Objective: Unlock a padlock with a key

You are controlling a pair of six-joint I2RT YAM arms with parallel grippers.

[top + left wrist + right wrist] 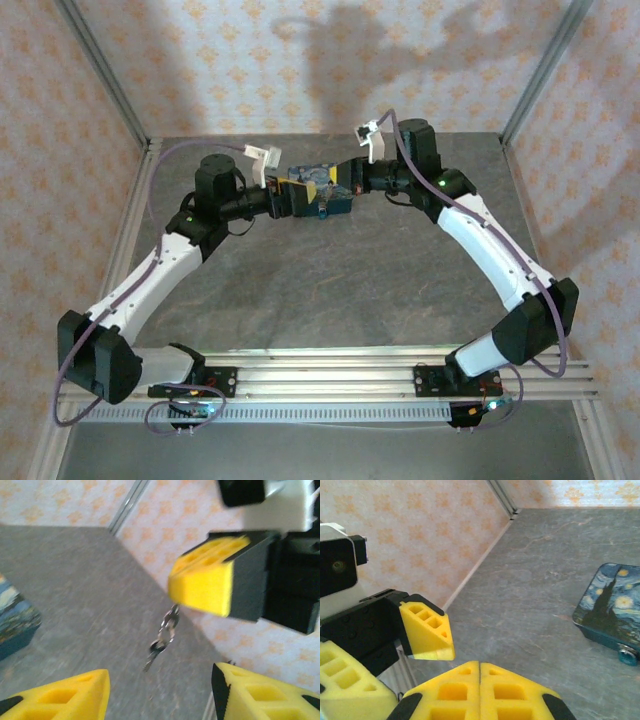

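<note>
My right gripper [479, 672] is shut, its yellow pads pressed flat together. In the left wrist view the right gripper [200, 585] hangs above the table with a key ring [170, 622] dangling from its tip. The thin pale key [151, 656] swings at the ring's lower end, blurred. My left gripper [159, 675] stands open just in front, with nothing between its fingers [427, 632]. From above, the left gripper [292, 196] and right gripper [338, 183] meet over the middle of the table. I can make out the padlock.
A dark blue box [312, 180] with a swirly night-sky print lies on the grey table [330, 280] under the grippers. A small teal padlock hangs at the middle of the box's front side. Patterned walls and metal posts close in the table.
</note>
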